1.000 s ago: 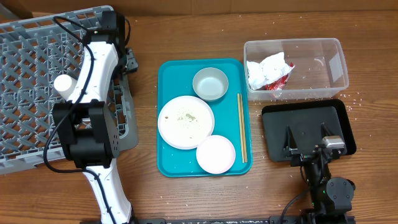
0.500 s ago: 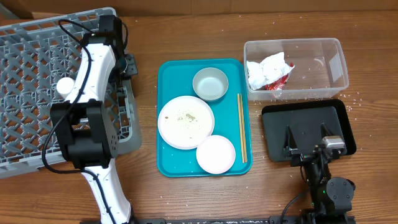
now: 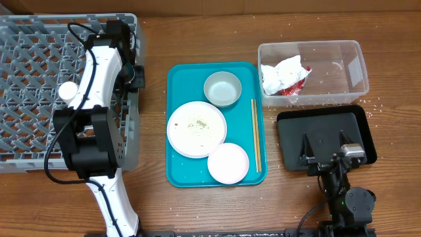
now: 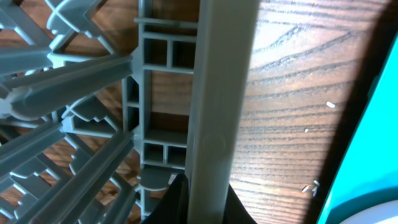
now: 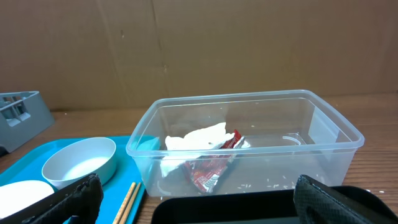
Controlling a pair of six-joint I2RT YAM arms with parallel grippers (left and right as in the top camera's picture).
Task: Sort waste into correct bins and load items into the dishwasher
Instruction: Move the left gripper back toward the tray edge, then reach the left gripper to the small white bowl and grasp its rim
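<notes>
Overhead puts the left gripper (image 3: 133,69) at the right edge of the grey dish rack (image 3: 33,99), far left, but only the left wrist view shows its fingers pinched narrow on the rack's rim bar, with crumbs (image 4: 329,104) on the wood beside it. Near right, the right gripper (image 3: 325,153) is spread wide, holding nothing, over the black tray (image 3: 325,125); bowl (image 3: 222,89), large plate (image 3: 196,129), small plate (image 3: 228,162) and chopsticks (image 3: 256,135) lie on the teal tray (image 3: 176,171), middle. The right wrist view gives a side look at the napkin (image 5: 193,140) and red wrapper (image 5: 211,168) lying in the clear tub (image 5: 249,149), far right.
</notes>
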